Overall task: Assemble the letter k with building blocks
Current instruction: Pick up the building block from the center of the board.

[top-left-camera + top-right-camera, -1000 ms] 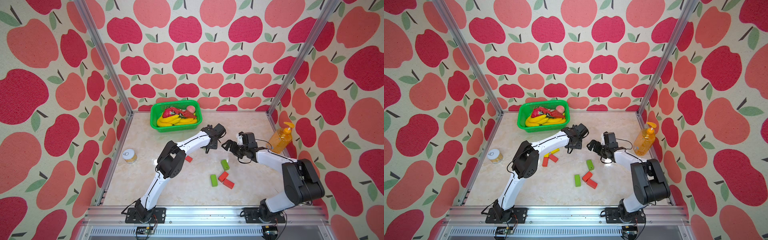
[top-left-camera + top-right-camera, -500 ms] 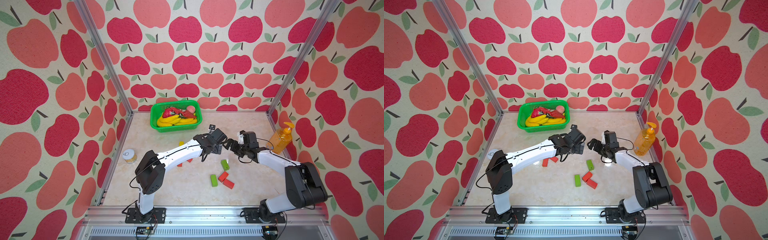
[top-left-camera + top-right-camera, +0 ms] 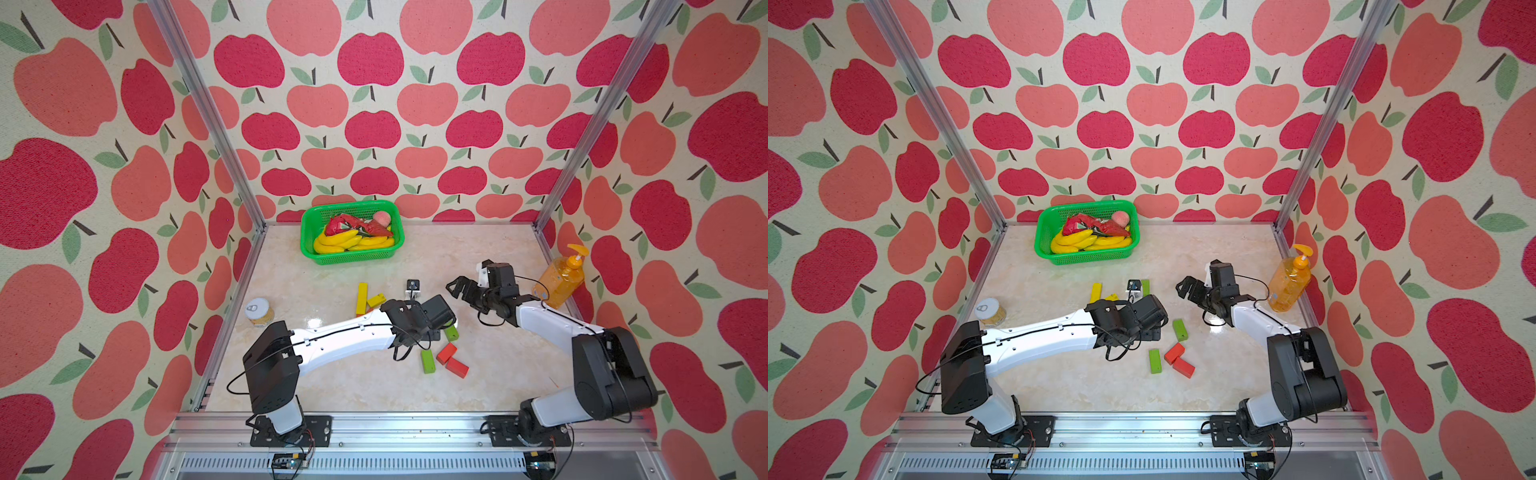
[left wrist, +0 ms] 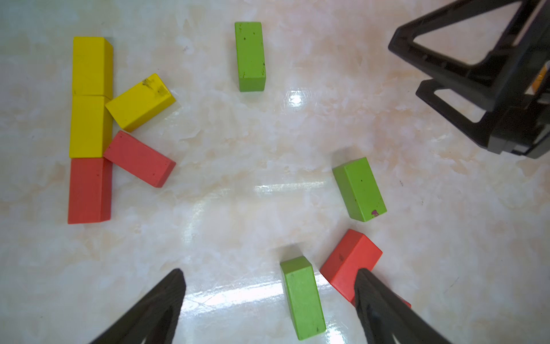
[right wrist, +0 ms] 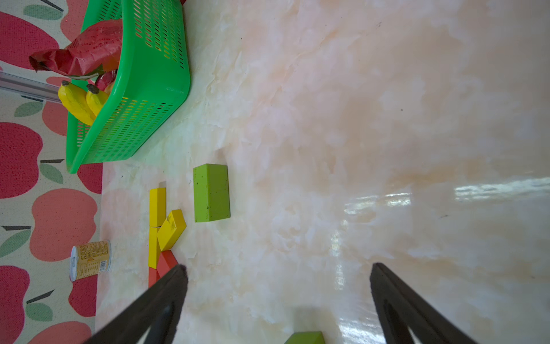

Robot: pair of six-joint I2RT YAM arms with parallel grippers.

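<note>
The marble tabletop is walled on three sides by apple-print panels. Toward the left end of its far edge stands a green basket. A can is set at the left edge and an orange soap bottle at the right edge. Open surface is left along the near edge, and along the far edge between basket and bottle.

The building blocks are gathered mid-tabletop. Toward the left, a column of two yellow and one red is laid end to end. It is touched on one side by a slanted yellow block and a slanted red block. A lone green block lies apart beside them. Nearer the centre lie a second green block, a third green block and two loose red blocks, close together.

The left arm is stretched low from the near edge toward the centre, with the wrist bent down. The left gripper is held over the loose cluster, jaws spread wide and nothing clasped. The right arm is folded near the right edge, its forearm reaching inward. The right gripper is raised off the surface, spread wide and empty.
</note>
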